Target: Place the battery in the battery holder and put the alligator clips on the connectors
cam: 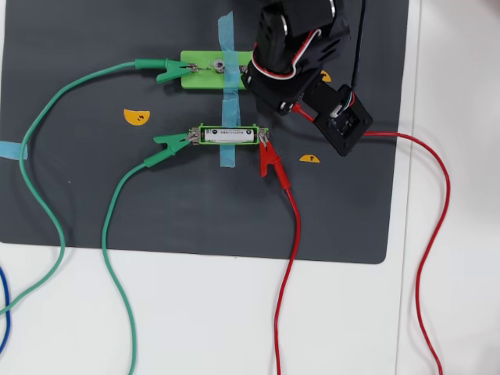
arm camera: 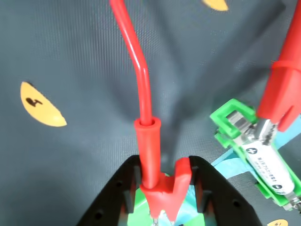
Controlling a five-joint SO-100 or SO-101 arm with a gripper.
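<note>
In the wrist view my gripper (arm camera: 163, 181) is shut on a red alligator clip (arm camera: 157, 186), whose red wire (arm camera: 141, 70) runs up and away. The clip's jaws point down at a green plate (arm camera: 143, 209) right below. To the right, the battery (arm camera: 265, 162) lies in the green battery holder (arm camera: 230, 117), and a second red clip (arm camera: 280, 94) bites the holder's end connector. From overhead, the holder (cam: 228, 135) has a green clip (cam: 168, 143) on its left tab and a red clip (cam: 270, 162) on its right. The arm (cam: 301, 55) hides the right end of the plate (cam: 201, 72).
A green clip (cam: 166, 70) sits on the plate's left connector. Blue tape (cam: 226, 98) crosses plate and holder on a dark mat (cam: 94, 203). Yellow half-disc markers (cam: 136, 116) lie on the mat. Green and red wires trail onto the white table (cam: 234, 312).
</note>
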